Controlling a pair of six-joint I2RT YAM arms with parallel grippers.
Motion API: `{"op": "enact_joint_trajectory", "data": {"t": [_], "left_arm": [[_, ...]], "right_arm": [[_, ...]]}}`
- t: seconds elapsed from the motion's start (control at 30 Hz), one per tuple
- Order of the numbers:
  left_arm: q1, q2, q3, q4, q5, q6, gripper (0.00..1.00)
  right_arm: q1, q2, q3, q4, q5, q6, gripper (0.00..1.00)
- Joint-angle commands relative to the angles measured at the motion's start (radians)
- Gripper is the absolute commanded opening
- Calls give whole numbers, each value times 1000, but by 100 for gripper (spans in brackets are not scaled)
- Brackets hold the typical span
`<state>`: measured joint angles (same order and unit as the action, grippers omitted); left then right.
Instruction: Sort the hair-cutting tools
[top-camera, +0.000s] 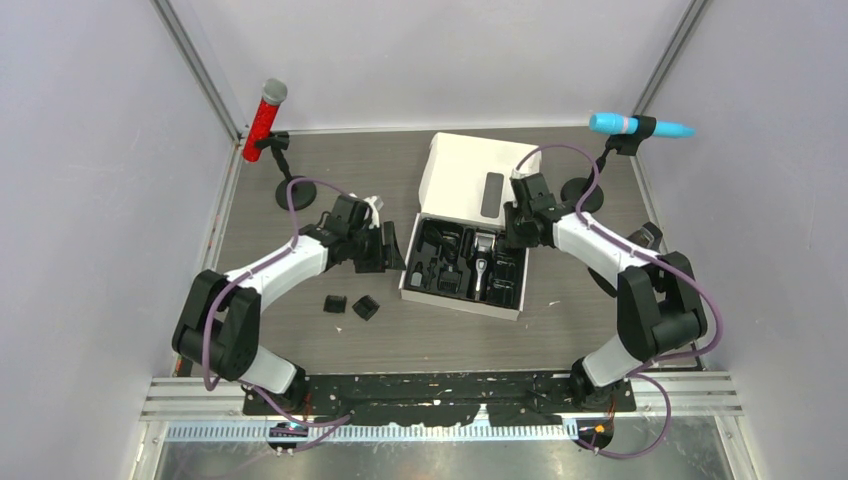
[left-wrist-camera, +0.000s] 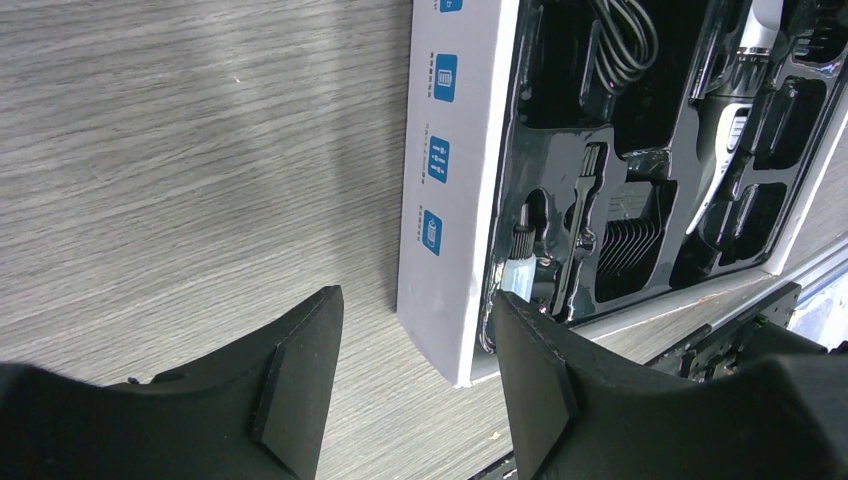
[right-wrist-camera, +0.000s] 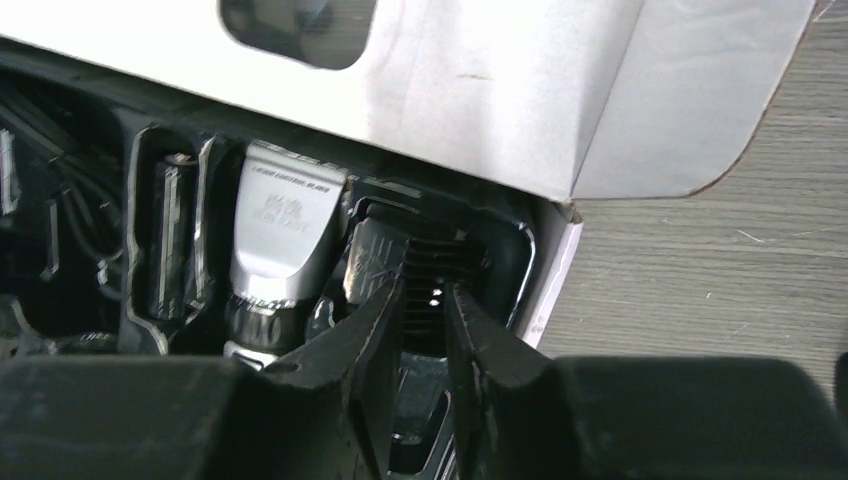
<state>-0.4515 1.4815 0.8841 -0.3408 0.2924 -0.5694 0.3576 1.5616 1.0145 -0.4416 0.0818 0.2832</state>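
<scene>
Our right gripper (right-wrist-camera: 425, 285) sat low in the white box (right-wrist-camera: 600, 100), fingers narrowed about a comb attachment (right-wrist-camera: 430, 255) beside the clipper (right-wrist-camera: 285, 215) at centre frame, presumably to seat or lift it. We couldn't tell whether it truly pinched. Our left gripper (left-wrist-camera: 420, 350) hovered spread and empty by the box's side, probably meant for the box's left wall.

Clipper (right-wrist-camera: 283, 215) lower body behind the right pincer (right-wrist-camera: 428, 282); its hold on the comb attachment (right-wrist-camera: 466, 257) unclear.
</scene>
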Motion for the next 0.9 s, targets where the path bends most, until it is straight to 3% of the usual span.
{"op": "enact_joint_trajectory", "data": {"t": [0.0,0.17,0.47,0.7,0.87], "left_arm": [[-4,-43,9,21,12,-6,59],[-4,-45,14,20,4,-8,59],[-15,6,66,34,15,-20,59],[-48,50,77,63,45,-52,59],[-86,38,23,108,86,-99,58]], "right_arm": [[9,-103,13,-2,-46,-17,33],[8,-201,10,-8,2,-1,51],[-64,-150,-28,-15,37,16,62],[-83,-79,-63,62,-40,-15,63],[-66,-41,-78,120,-164,-60,57]]}}
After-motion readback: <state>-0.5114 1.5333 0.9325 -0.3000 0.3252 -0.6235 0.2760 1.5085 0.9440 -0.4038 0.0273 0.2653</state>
